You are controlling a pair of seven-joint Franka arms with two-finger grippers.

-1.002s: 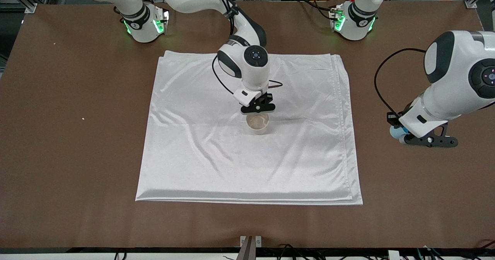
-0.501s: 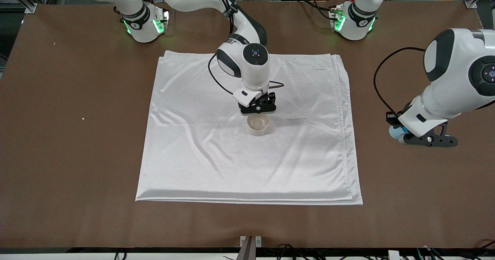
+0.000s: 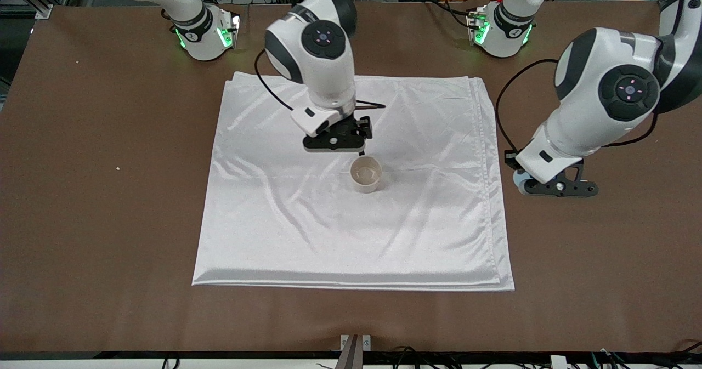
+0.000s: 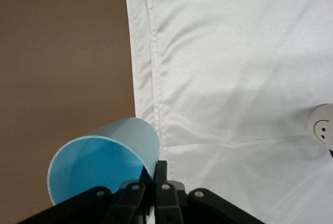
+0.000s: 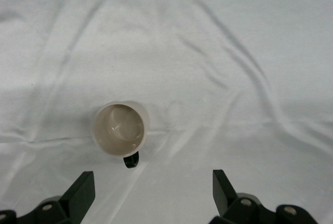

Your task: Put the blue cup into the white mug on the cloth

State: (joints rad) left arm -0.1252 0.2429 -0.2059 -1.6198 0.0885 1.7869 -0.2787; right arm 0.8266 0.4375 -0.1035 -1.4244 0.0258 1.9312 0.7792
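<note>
The white mug [image 3: 366, 173] stands upright and empty on the middle of the white cloth [image 3: 263, 215]. In the right wrist view the mug [image 5: 119, 129] shows its black handle. My right gripper [image 3: 334, 140] hangs open and empty over the cloth, beside the mug toward the right arm's end; its fingers [image 5: 78, 192] are spread wide. My left gripper [image 3: 555, 188] is shut on the wall of the blue cup [image 3: 520, 181], held over the brown table just off the cloth's edge at the left arm's end. In the left wrist view the cup [image 4: 99, 167] lies tilted in the gripper [image 4: 154, 174], with the smiley-faced mug [image 4: 323, 129] farther off.
The brown table [image 3: 109, 221] surrounds the cloth on all sides. The two arm bases [image 3: 205, 34] stand along the table's edge farthest from the front camera. A small crumb [image 3: 118, 168] lies toward the right arm's end.
My right gripper has risen off the mug and moved toward the right arm's end. My left arm has carried the blue cup toward the cloth's edge.
</note>
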